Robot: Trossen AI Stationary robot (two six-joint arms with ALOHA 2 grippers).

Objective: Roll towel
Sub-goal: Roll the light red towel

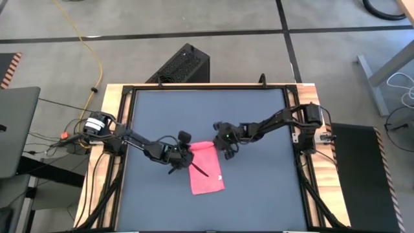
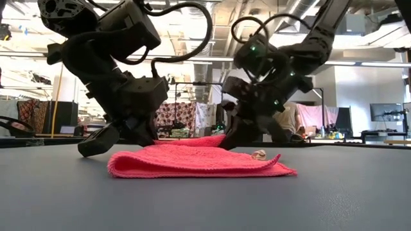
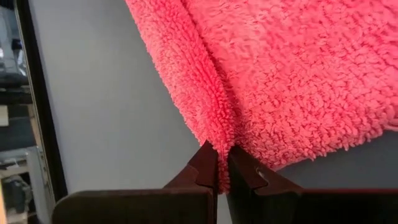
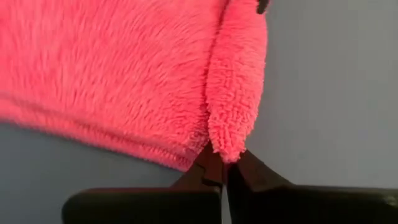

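The pinkish-red towel [image 1: 207, 169] lies on the dark tabletop [image 1: 259, 116], a narrow strip running from far to near, flat except at its far end. A small pale tag [image 2: 260, 154] shows at its right side in the low view. My left gripper [image 1: 187, 157] is shut on the towel's far left corner. My right gripper [image 1: 226, 151] is shut on its far right corner. Both arms reach in low and slant down over the far end. My left gripper pinches a bunched ridge of pile at the towel's far left corner [image 3: 219, 146] between its two fingertips, slanting down from the table's left. The rest of the towel lies on the table. My right gripper pinches a rounded fold at the towel's far right corner [image 4: 229, 146] between its fingertips, slanting down from the right. That corner is pulled up into a ridge, and the cloth beyond it lies flat.
A wooden frame [image 1: 115, 116] borders the table. A black box [image 1: 181, 65] stands on the floor past the far edge. Bare tabletop lies on all sides of the towel, widest toward the far edge and the right.
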